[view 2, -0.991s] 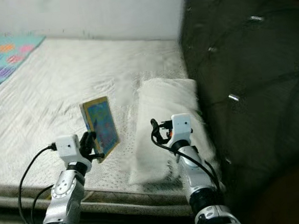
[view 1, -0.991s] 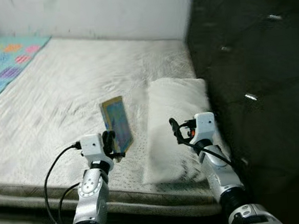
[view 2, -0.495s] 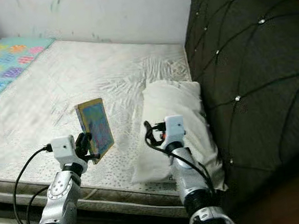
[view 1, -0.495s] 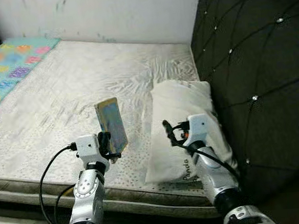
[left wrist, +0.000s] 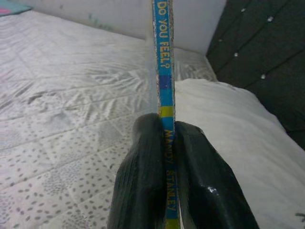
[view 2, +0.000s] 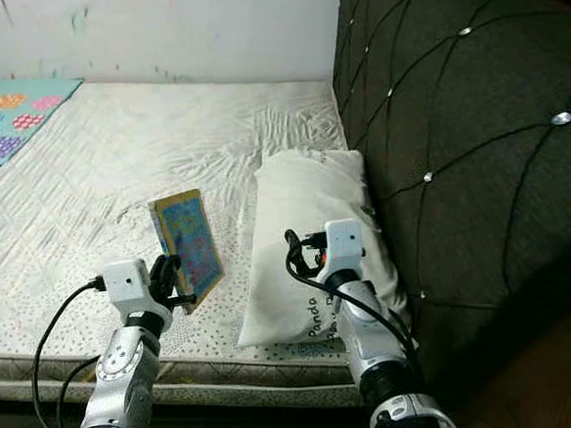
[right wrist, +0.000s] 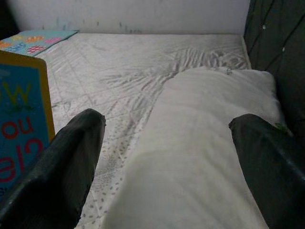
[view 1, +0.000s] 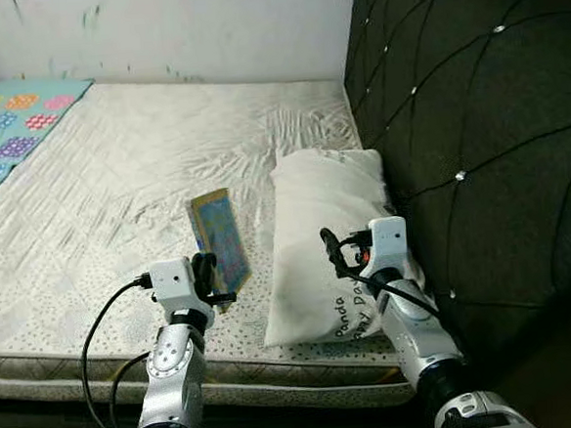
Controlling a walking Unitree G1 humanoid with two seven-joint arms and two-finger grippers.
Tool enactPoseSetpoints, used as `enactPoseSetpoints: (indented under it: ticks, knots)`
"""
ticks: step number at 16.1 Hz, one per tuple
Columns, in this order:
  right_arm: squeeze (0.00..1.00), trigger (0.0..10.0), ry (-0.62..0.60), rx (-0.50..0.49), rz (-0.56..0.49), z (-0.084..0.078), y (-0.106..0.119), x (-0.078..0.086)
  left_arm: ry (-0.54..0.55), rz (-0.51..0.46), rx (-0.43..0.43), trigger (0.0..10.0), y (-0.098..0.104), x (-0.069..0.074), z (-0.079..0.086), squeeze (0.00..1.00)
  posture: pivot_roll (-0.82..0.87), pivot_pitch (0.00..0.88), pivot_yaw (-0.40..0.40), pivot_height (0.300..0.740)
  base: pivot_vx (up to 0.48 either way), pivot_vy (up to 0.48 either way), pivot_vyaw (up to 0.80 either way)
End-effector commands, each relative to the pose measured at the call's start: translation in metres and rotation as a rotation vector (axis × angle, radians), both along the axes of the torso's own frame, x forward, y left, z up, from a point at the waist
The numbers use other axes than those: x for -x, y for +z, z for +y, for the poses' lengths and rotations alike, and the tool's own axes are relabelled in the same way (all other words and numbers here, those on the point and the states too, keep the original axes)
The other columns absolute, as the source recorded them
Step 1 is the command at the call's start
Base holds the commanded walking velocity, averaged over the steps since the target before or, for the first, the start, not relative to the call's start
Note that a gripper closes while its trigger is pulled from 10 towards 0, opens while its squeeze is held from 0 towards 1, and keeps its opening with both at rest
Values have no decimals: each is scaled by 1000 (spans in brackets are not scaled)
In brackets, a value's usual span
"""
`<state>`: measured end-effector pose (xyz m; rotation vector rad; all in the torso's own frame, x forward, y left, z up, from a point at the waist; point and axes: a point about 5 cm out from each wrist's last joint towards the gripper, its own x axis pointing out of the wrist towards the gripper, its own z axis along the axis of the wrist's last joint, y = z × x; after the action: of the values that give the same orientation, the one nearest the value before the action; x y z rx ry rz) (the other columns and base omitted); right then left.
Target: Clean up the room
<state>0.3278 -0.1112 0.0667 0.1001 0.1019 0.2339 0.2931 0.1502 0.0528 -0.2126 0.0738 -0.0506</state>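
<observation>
Book (view 1: 220, 240) left of pillow (view 1: 320, 221) on mattress (view 1: 115, 157)

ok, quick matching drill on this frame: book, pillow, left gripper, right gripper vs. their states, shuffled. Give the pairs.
Things:
1. book
2. pillow
3. left gripper
4. right gripper

States:
A. open, held above the pillow
B. lying on the mattress against the dark headboard
C. upright, lifted off the mattress
D. shut on the spine

Pairs: 1-C, 2-B, 3-D, 4-A
</observation>
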Motion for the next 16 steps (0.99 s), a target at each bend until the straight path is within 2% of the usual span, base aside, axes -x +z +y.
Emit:
enactPoseSetpoints:
  ticks: [1, 10, 16]
  knots:
    - [0, 10000, 8, -4, -5, 2, 4, -2, -1, -35, -9, 10000, 9, -5, 2, 0, -40, 0, -19, 740, 0, 379, 0]
    - [0, 10000, 6, -5, -4, 3, 3, -2, -5, -32, -10, 10000, 8, -5, 2, 0, -41, 0, -16, 740, 0, 442, 0]
    - [0, 10000, 7, -3, -3, 3, 3, -2, -40, -64, 2, 10000, 11, -4, -2, 0, -42, 0, -15, 740, 0, 0, -100]
